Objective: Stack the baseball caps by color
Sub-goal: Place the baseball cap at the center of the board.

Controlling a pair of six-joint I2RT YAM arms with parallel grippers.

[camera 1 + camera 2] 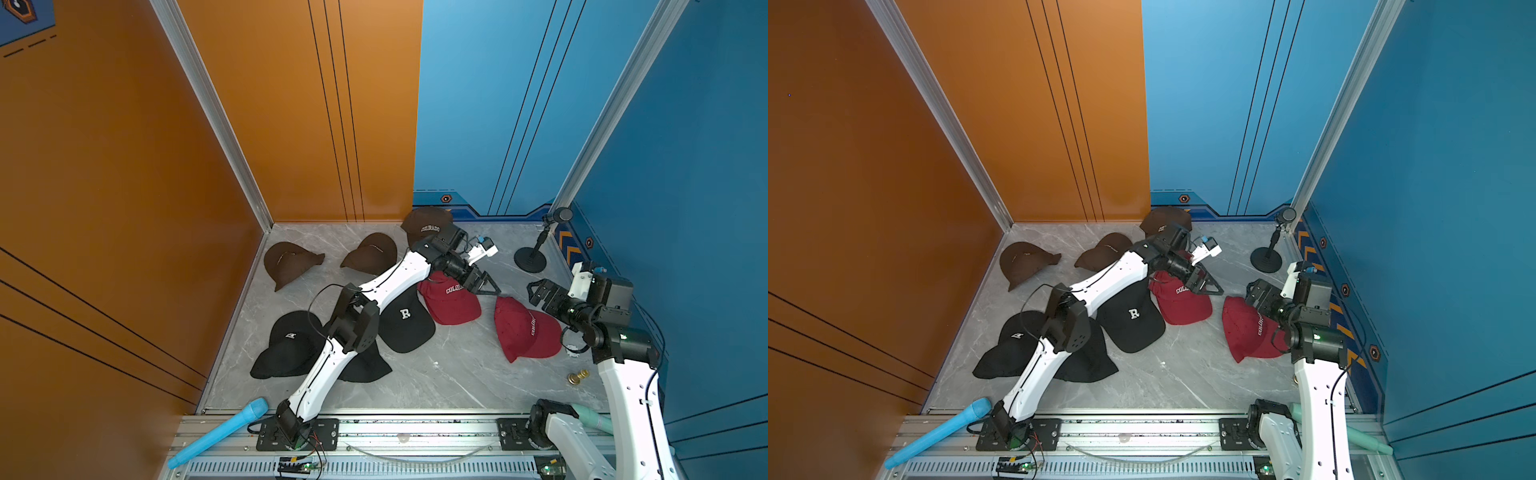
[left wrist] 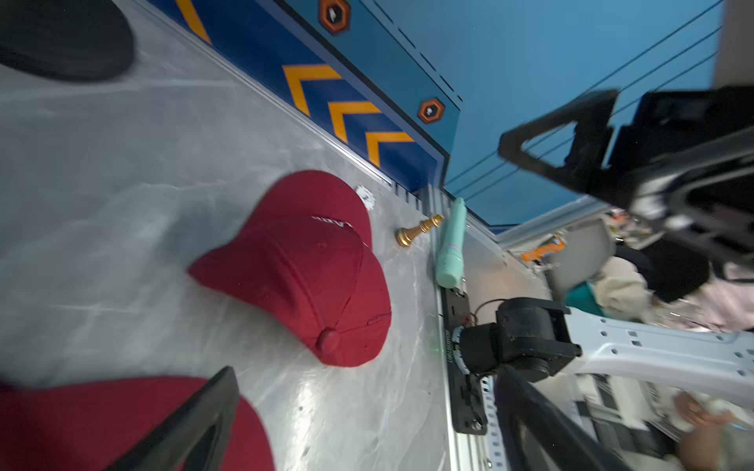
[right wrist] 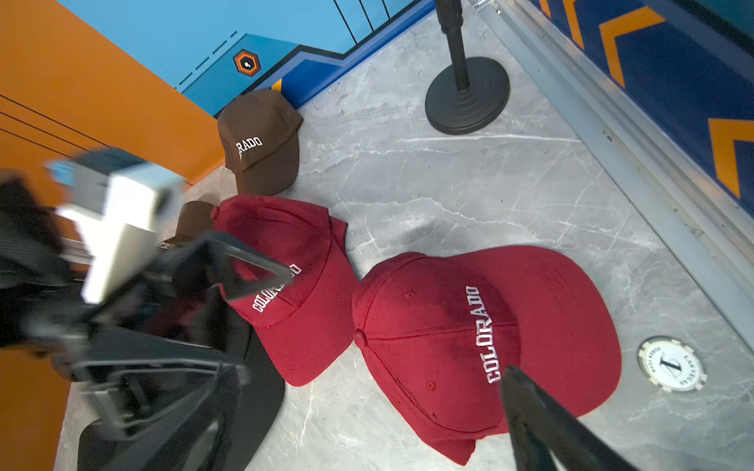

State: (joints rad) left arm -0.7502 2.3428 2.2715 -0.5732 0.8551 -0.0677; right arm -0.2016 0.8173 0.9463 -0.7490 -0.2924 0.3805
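Observation:
Three dark brown baseball caps lie toward the back: one [image 1: 291, 262] at the left, one [image 1: 372, 253] in the middle, and a "COLORADO" one [image 1: 428, 224] by the wall. Black caps [image 1: 291, 345] are heaped front left, partly under my left arm. A black "R" cap [image 1: 405, 320] lies mid-table. My left gripper [image 1: 486, 284] is open just over a red "COLORADO" cap [image 1: 451, 303], with nothing between its fingers [image 2: 196, 424]. Further right sits a red cap [image 1: 525, 328] that looks doubled [image 3: 469, 334]. My right gripper [image 1: 532, 295] hangs open above its far edge.
A black round-based microphone stand [image 1: 530, 259] stands at the back right. A gold chess piece [image 1: 577, 376] and a poker chip [image 3: 671, 363] lie near the right wall. A blue cylinder [image 1: 220, 432] and a teal one [image 1: 592, 417] rest on the front rail.

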